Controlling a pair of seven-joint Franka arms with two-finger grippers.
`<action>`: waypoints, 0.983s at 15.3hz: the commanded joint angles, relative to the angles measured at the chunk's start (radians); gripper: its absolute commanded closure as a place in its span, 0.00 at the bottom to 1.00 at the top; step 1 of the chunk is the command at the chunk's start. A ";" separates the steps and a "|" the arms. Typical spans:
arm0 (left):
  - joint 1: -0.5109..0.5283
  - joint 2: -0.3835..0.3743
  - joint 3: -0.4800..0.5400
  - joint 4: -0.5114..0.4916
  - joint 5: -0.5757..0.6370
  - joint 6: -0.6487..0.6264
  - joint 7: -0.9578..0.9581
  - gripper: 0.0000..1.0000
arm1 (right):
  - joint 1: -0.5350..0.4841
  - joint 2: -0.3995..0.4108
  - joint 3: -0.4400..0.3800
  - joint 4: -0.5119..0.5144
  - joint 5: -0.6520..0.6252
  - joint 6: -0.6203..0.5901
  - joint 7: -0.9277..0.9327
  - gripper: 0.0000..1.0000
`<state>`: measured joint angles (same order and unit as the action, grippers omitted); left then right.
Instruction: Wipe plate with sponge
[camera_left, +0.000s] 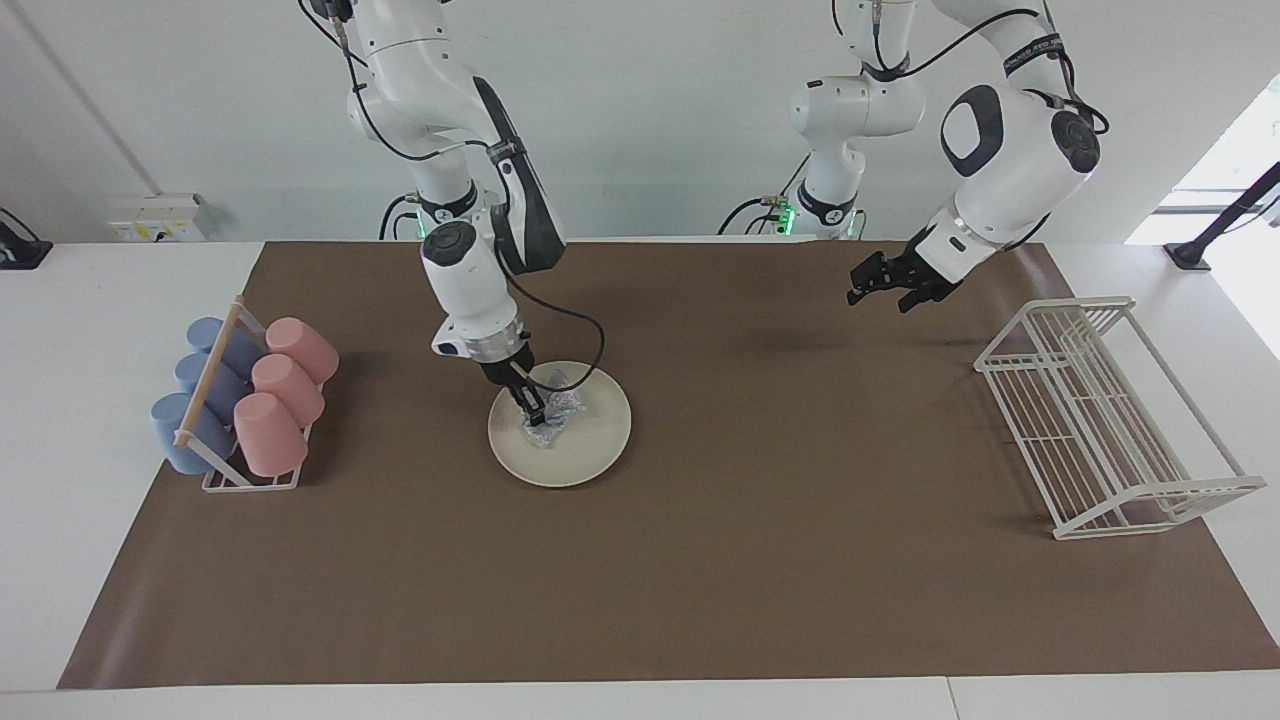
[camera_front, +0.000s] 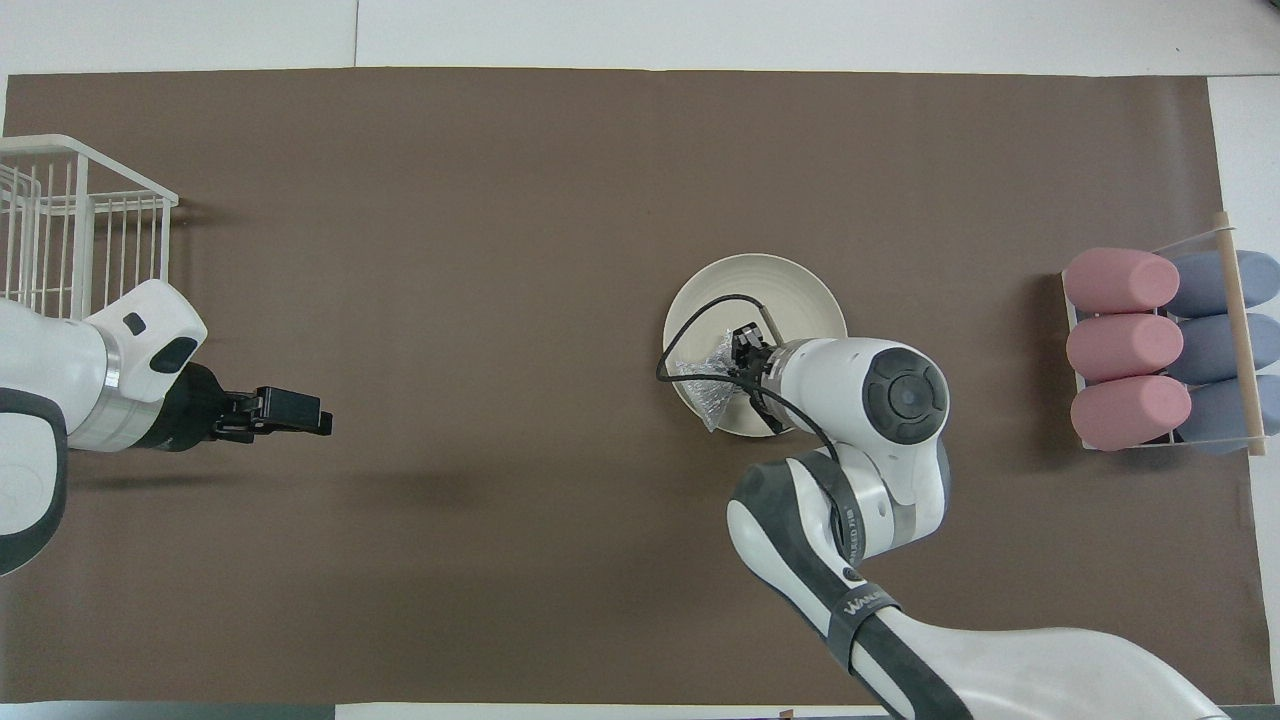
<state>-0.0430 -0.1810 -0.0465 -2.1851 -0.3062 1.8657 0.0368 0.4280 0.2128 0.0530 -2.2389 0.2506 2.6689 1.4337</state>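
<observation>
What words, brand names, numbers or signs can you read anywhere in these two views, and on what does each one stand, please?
"WANU…": white letters on a black band around the right arm's forearm, overhead view; it looks cut off, so the reading is unsure.
White lettering on a black band on the left arm, facing view: too small to read.
No text shows on the plate, sponge, cups, cup rack, wire rack or mat.

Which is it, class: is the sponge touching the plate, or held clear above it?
Touching. In the facing view the sponge lies crumpled on the plate under the right gripper, no gap showing.
</observation>
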 joint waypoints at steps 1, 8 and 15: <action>0.002 0.003 -0.001 0.005 0.022 0.003 -0.031 0.00 | 0.025 0.031 0.004 -0.010 0.013 0.011 0.057 1.00; 0.000 0.003 0.000 0.008 0.022 -0.003 -0.032 0.00 | 0.023 0.022 -0.002 0.247 0.013 -0.336 0.187 1.00; -0.015 0.003 -0.007 0.010 -0.052 -0.003 -0.120 0.00 | 0.130 -0.004 -0.004 0.510 -0.055 -0.622 0.580 1.00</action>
<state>-0.0464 -0.1810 -0.0556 -2.1851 -0.3179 1.8657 -0.0565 0.4984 0.1932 0.0484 -1.8264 0.2423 2.1237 1.8713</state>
